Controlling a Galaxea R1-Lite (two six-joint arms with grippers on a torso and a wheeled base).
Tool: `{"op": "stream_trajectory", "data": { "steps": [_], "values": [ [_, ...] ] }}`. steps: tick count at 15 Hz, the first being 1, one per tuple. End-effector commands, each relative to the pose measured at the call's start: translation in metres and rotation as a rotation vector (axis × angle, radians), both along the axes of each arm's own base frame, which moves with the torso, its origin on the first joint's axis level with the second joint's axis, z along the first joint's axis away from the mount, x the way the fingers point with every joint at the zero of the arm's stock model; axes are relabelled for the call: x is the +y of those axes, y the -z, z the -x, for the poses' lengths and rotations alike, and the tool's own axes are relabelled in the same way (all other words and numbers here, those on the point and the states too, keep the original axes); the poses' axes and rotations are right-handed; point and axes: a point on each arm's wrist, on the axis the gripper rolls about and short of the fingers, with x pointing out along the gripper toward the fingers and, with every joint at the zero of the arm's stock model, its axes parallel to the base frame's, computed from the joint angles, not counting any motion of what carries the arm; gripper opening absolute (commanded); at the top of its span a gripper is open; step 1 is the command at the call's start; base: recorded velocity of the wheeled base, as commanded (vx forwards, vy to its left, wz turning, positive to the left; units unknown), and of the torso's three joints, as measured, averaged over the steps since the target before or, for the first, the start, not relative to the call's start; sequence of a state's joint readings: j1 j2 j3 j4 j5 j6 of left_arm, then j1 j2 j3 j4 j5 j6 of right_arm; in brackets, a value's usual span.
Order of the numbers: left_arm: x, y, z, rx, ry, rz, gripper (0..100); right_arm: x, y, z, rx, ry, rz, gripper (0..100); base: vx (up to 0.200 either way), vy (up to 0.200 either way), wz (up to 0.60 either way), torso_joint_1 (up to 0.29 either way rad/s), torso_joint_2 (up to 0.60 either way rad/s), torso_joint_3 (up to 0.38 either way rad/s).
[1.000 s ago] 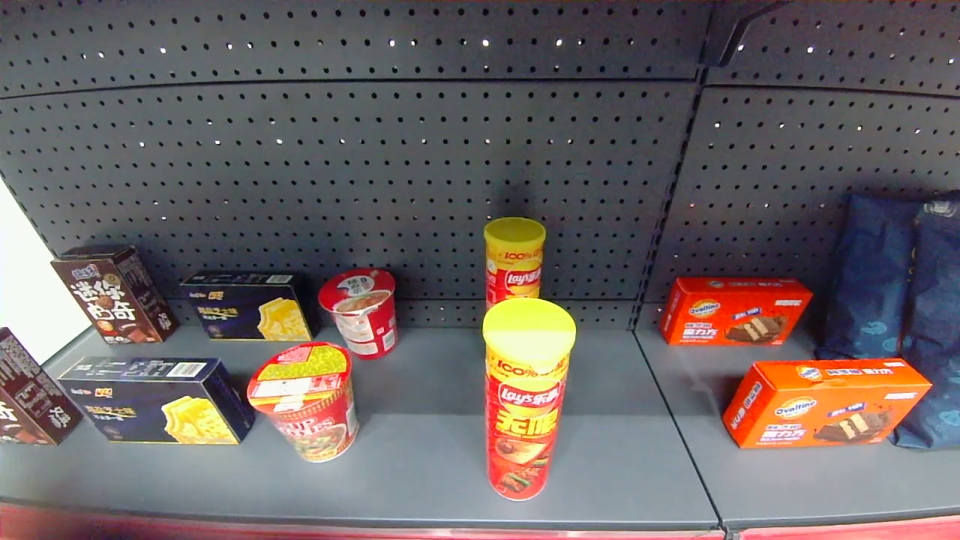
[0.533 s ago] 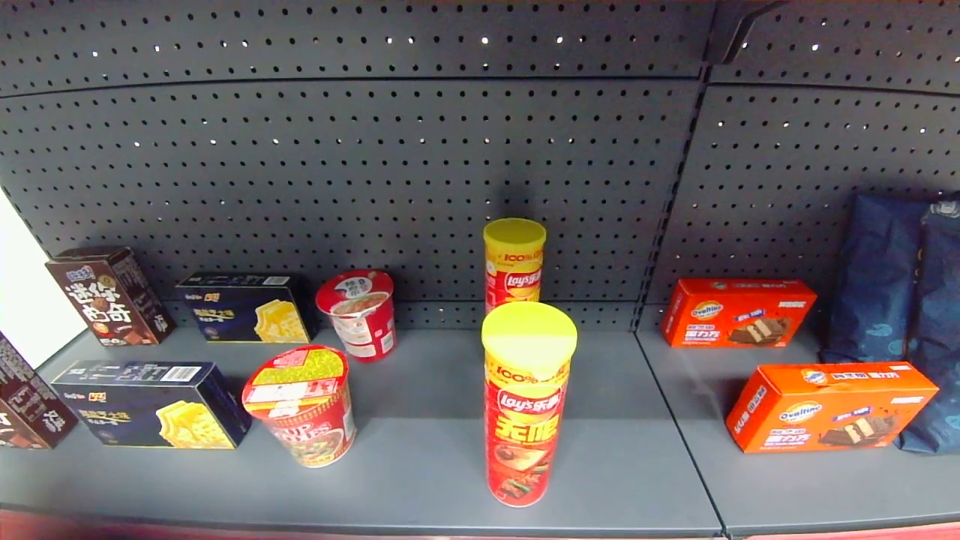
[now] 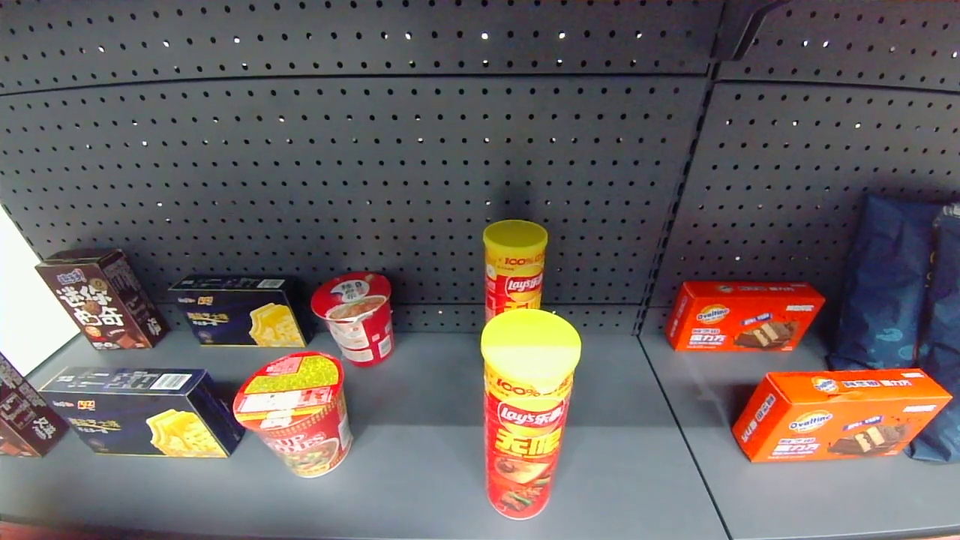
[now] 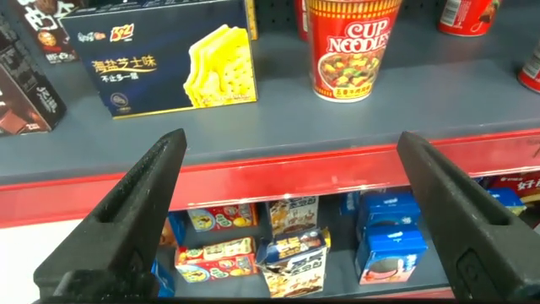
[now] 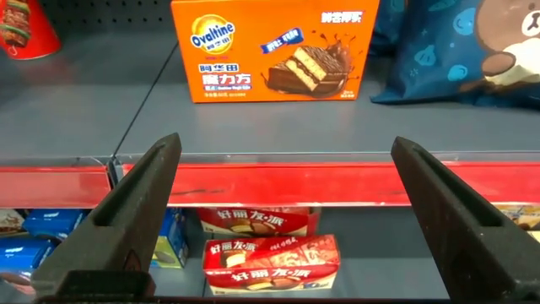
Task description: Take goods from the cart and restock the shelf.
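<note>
Left gripper and right gripper sit wide open, empty, facing the shelf edge, likely between picks.

Rear chip can base hidden behind front chip can; rightmost blue bag cut by edge.

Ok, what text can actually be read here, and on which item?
"Lay's" and "100%": front chip can.
"CUP NOODLES": noodle cup.
"Ovaltine": orange box.
"海盐芝士味": dark blue box.
"好丽友·派": red lower-shelf packs.
</note>
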State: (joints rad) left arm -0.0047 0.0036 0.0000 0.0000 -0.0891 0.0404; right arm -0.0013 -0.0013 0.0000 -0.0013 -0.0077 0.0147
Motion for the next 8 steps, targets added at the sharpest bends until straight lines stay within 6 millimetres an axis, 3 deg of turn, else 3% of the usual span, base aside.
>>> {"op": "stream_trajectory", "data": {
  "steps": [1, 8],
  "values": [
    [0.0000, 0.0000, -0.0001, 0.001, 0.000, 0.001, 100, 0.0000, -0.0001, -0.0001, 0.001, 0.000, 0.001, 100, 0.000, 0.000, 0.00, 0.000, 0.00, 0.000],
    [0.0000, 0.0000, -0.0001, 0.001, 0.000, 0.001, 100, 0.0000, -0.0001, -0.0001, 0.001, 0.000, 0.001, 100, 0.000, 0.000, 0.00, 0.000, 0.00, 0.000]
  ]
}}
